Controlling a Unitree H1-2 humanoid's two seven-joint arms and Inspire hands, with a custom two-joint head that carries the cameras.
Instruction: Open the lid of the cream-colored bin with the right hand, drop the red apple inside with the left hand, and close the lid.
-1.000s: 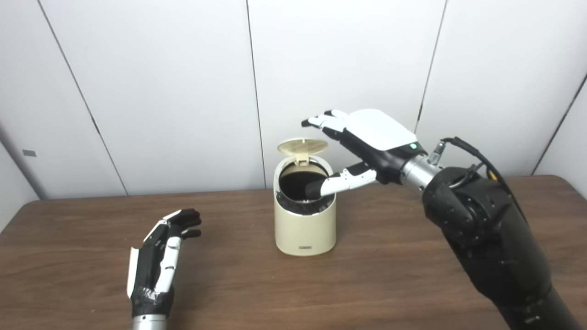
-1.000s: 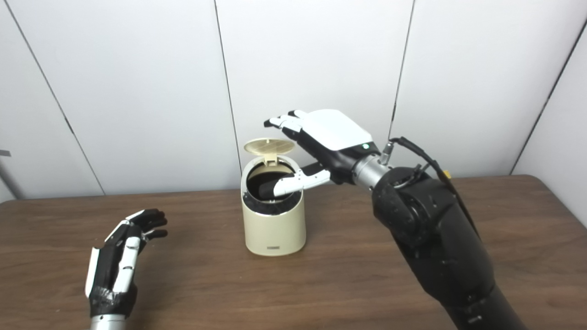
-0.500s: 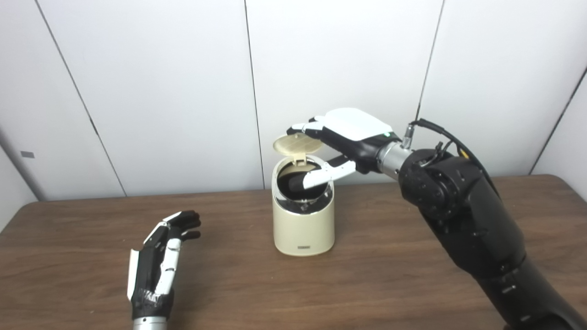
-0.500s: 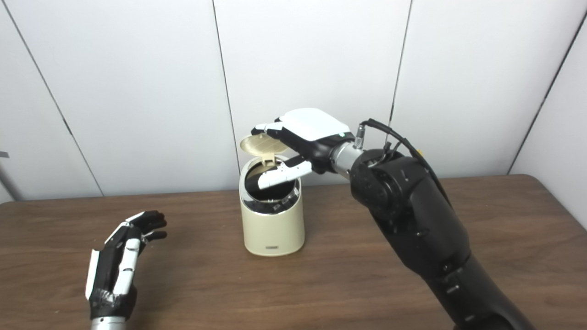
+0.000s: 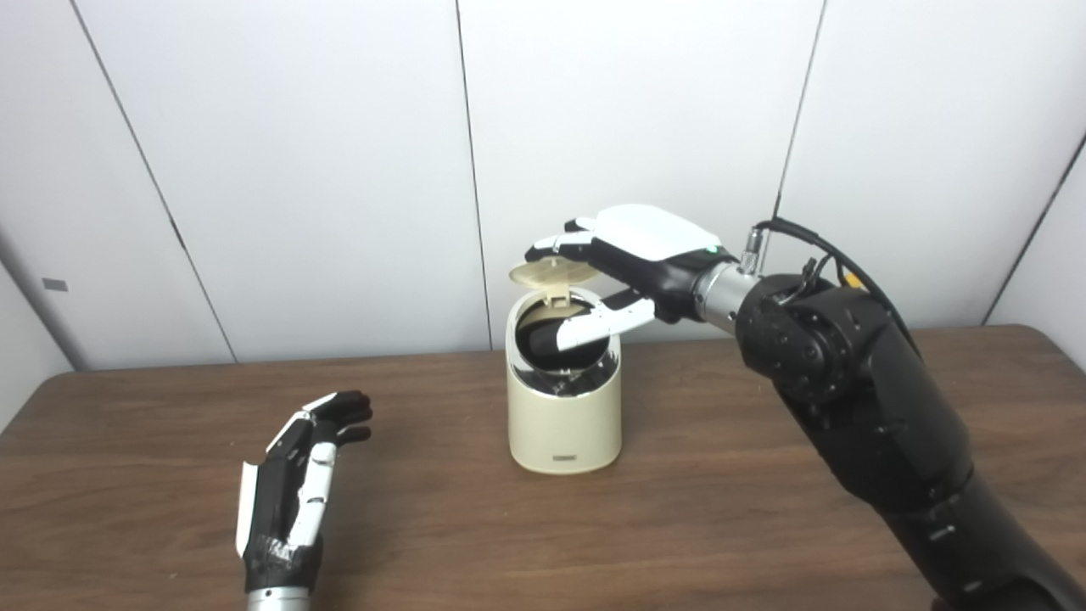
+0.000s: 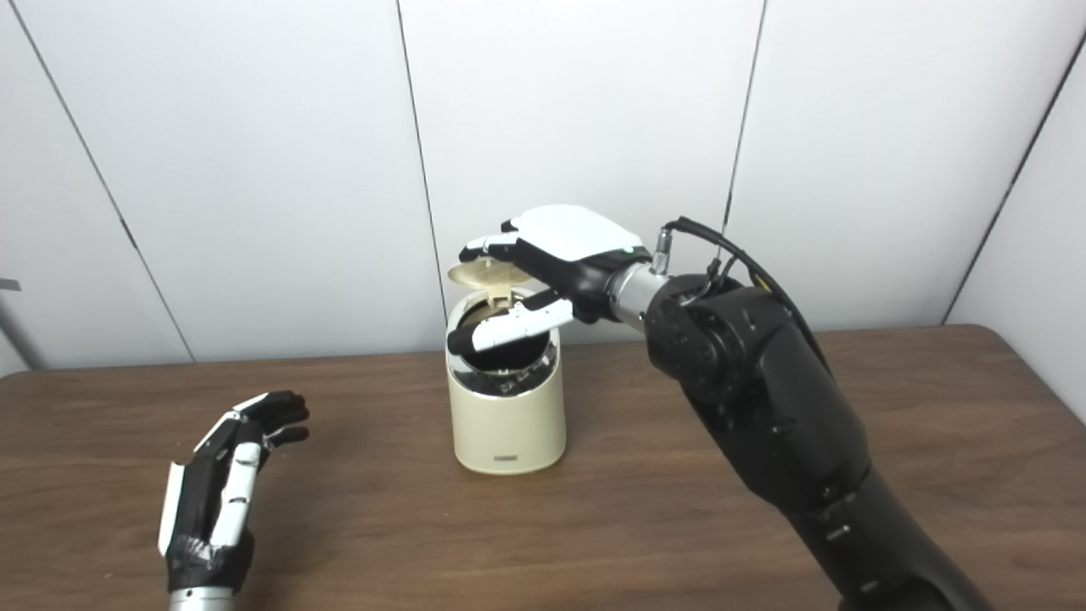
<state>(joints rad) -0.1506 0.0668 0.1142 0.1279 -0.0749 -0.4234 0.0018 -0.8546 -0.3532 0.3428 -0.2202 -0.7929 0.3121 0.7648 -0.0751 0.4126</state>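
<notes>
— What is nearest on the table?
— The left hand, at the near left. It lies low over the wood, fingers pointing away and a little apart, holding nothing.

— And past it?
— The bin stands upright toward the middle, well apart from that hand. Its mouth is dark and uncovered. The apple cannot be seen anywhere; whether it lies inside the bin cannot be told.

— Where is the lid?
— Raised at the far edge of the bin on its hinge, tilted over the opening.

— And the right hand?
— It reaches in from the right, above the bin. Its fingers are stretched out over the top of the lid, seemingly touching it, and the thumb reaches across the open mouth beneath. The fingers are spread, gripping nothing.

— Beyond that?
— Only the white panelled wall.
</notes>
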